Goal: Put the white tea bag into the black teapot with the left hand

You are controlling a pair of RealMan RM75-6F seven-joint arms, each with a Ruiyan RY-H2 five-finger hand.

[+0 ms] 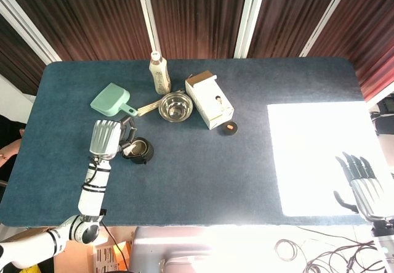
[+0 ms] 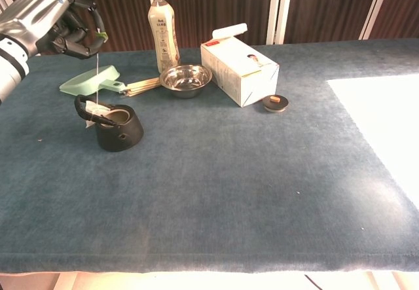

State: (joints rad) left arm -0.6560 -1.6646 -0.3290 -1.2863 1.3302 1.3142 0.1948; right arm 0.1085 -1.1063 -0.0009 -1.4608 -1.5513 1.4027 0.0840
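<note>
One small white paper tea bag (image 2: 93, 112) hangs on its thin string at the rim of the squat black teapot (image 2: 119, 127), beside the handle. We judge it light, limp and prone to swinging, best taken by the tag. Our left robot hand (image 2: 57, 20) pinches that tag, fingers curled. Our right robot hand (image 1: 363, 183) waits off the desk (image 2: 262, 185), released, fingers spread.

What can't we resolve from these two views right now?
- White tea bag: chest view, whether it sits inside the black teapot or against its rim; too small.
- Head view: left robot hand overlaps the bag's edge.
- Right robot hand: head view only, washed out by glare; absent from chest view.
</note>
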